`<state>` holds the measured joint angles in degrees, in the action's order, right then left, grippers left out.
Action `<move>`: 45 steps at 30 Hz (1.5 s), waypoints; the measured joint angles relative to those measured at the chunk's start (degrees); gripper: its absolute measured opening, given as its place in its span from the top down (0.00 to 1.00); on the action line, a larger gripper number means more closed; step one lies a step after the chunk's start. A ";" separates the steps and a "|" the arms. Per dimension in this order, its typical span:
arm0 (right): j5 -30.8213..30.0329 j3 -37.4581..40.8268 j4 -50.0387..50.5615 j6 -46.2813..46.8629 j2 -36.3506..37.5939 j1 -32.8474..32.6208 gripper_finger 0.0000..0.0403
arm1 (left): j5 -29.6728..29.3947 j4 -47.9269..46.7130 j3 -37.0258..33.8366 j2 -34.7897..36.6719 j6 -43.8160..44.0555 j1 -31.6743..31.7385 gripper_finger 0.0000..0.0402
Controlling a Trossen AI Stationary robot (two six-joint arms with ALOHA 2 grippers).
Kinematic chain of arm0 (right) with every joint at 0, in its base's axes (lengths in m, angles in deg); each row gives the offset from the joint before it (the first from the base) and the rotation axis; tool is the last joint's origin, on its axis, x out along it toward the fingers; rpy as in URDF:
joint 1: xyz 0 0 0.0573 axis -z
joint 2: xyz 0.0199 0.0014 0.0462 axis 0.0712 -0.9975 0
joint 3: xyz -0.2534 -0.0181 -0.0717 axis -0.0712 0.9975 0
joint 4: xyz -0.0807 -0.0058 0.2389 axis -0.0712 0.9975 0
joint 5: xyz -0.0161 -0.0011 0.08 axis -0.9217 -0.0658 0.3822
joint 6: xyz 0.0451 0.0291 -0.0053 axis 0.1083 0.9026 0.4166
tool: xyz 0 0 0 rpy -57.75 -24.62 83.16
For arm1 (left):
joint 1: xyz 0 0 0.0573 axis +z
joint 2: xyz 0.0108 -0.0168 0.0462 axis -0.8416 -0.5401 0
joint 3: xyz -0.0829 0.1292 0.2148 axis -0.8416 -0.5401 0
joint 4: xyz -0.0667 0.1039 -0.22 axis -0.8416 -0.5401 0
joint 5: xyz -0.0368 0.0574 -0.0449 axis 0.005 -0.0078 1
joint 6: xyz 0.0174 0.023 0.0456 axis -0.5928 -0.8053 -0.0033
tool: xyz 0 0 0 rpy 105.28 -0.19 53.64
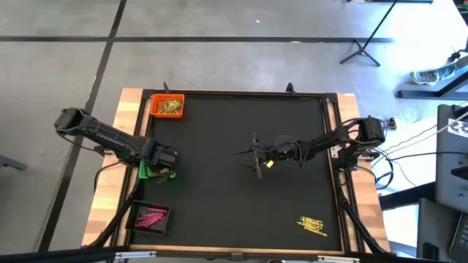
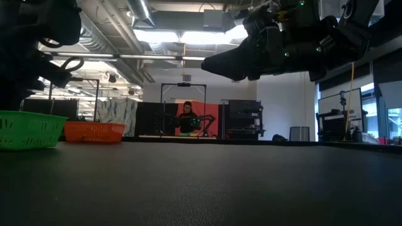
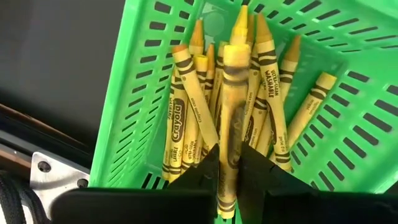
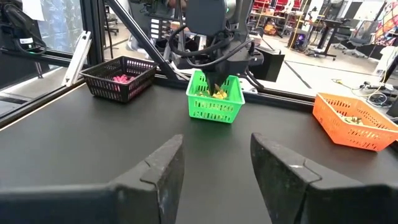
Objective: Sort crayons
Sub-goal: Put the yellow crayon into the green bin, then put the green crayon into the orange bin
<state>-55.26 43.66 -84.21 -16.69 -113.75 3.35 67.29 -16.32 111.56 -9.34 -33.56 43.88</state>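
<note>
Black matting covers the worktop (image 1: 234,197), framed in pale wood, with three small baskets along the left arm's side.

At the left hand (image 3: 227,163), the two dark fingers are pressed against a single yellow crayon (image 3: 229,112), which stands lengthwise between them with its tip pointing into the green basket (image 3: 155,43). The hand hangs directly over that basket, and under the held crayon lies a heap of other yellow crayons (image 3: 186,124), labels showing. My reading is that this is the drop-off step: a yellow stick has been brought to the basket for yellows and is about to be let go. The next move calls only for the fingers to part, low enough that the crayon falls among its fellows rather than bouncing over the slotted wall, and then for the arm to lift clear.

Farther out, the orange basket (image 1: 167,106) at the far corner holds yellow-green crayons (image 1: 171,107), and the black basket (image 1: 150,217) at the near corner holds pink crayons (image 1: 151,217).

The right hand (image 4: 214,165) hovers above the middle of the mat with its fingers spread and nothing between them, facing the green basket across the bare surface. A small bunch of unsorted yellow crayons (image 1: 312,223) lies on the mat near the right arm's front corner, well apart from both hands, so the sorting is well along but not finished; fetching one of those looks like the right arm's next job.
</note>
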 joint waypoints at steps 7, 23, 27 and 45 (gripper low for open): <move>0.00 0.00 0.00 0.00 0.00 0.00 0.55 | 3.09 -0.57 1.05 0.00 -1.17 0.07 0.80; -4.75 -0.07 2.81 -0.46 0.71 -2.23 0.55 | -10.80 31.87 8.32 0.74 -21.49 -0.13 0.79; -10.32 -0.07 11.12 -1.22 4.32 -4.96 0.55 | -10.83 51.41 2.30 -0.04 -28.52 -0.05 0.79; -21.51 -13.67 79.13 29.79 20.98 -25.63 0.55 | -9.77 110.81 -4.76 -29.80 -38.70 -0.26 0.79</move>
<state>-76.77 29.99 -5.08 13.11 -92.78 -22.28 57.52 94.49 106.80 -39.14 -72.26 43.61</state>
